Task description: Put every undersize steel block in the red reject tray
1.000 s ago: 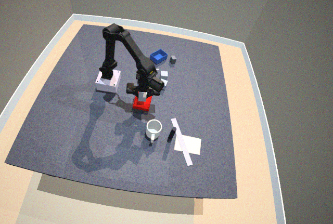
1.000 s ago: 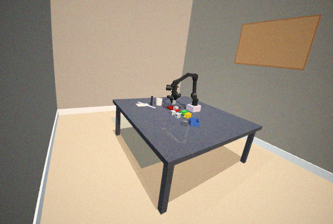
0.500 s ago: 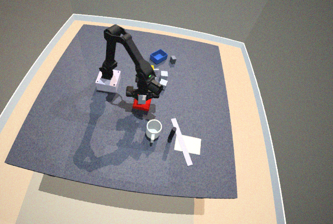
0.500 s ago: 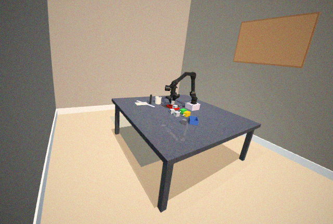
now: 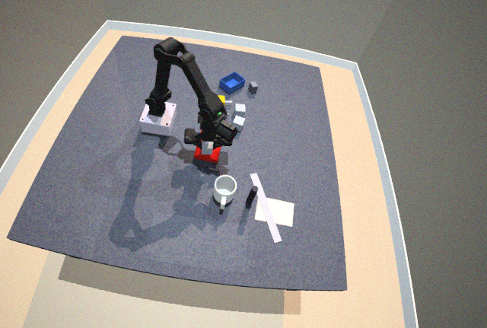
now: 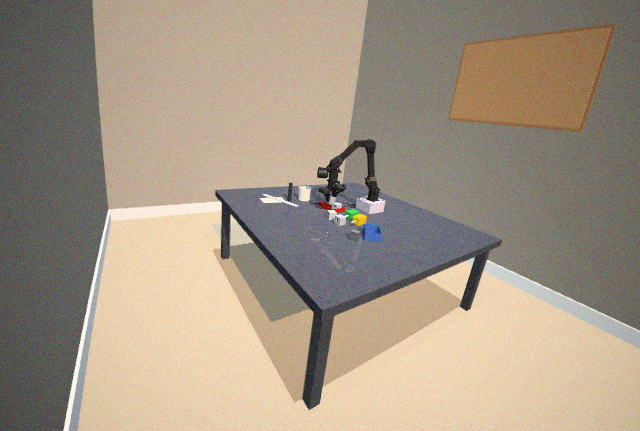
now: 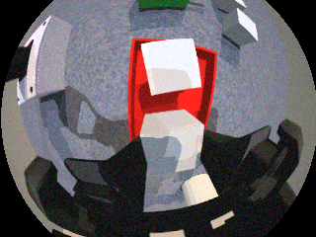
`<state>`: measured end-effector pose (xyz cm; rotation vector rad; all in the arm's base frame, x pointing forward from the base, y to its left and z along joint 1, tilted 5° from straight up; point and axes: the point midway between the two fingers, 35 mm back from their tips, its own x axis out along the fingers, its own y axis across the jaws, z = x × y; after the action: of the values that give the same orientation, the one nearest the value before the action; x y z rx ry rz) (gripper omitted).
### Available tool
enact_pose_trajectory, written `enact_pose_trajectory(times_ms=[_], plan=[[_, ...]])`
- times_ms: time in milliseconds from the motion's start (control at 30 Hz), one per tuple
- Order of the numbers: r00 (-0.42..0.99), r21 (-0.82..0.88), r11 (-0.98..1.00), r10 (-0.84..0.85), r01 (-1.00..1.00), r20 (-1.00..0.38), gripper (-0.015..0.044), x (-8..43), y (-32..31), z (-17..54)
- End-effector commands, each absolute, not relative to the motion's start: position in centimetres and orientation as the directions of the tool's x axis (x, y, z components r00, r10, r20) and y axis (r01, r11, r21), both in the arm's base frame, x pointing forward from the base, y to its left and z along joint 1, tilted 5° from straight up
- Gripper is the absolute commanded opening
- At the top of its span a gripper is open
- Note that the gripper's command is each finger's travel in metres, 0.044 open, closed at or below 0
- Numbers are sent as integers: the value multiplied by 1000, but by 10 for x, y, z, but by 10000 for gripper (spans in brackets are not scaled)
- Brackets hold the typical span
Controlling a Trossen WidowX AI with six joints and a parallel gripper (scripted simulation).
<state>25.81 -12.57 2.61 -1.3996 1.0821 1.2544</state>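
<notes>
Top: gripper (image 5: pixel 207 144) (image 6: pixel 332 197) (image 7: pixel 173 160) over red reject tray (image 5: pixel 207 154) (image 6: pixel 339 209) (image 7: pixel 132 91).

Exterior: green GO gauge (image 6: pixel 352 214) (image 7: pixel 163 4) lies in front of the tray.

Wrist: jaws clamped on a pale steel block (image 5: pixel 207 147) (image 6: pixel 332 200) (image 7: pixel 172 133); another block (image 6: pixel 337 205) (image 7: pixel 172 64) ahead, in the tray. Likely reject placement; next, lower into free tray space, release.

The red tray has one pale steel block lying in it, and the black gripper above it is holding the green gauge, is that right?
Not quite: the black gripper is holding a second pale steel block, as the wrist view shows. The red tray does have one pale steel block in it, below the gripper.
</notes>
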Motion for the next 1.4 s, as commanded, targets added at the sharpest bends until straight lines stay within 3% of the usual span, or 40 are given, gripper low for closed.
enact_pose_trajectory(times_ms=[0, 267, 467, 633, 967, 1000, 1367], plan=[[92, -86, -174, -27, -981, -995, 236, 259, -126, 28], [103, -96, -178, -30, -979, -994, 440, 256, -125, 73], [102, -95, -174, -32, -980, -994, 440, 256, -125, 68], [103, -100, -74, -28, -992, -994, 325, 295, -89, 74], [109, -110, 135, -18, -985, -994, 325, 353, 15, 83], [108, -109, 57, -18, -992, -994, 299, 333, -29, 81], [108, -109, 57, -18, -992, -994, 10, 333, -29, 81]])
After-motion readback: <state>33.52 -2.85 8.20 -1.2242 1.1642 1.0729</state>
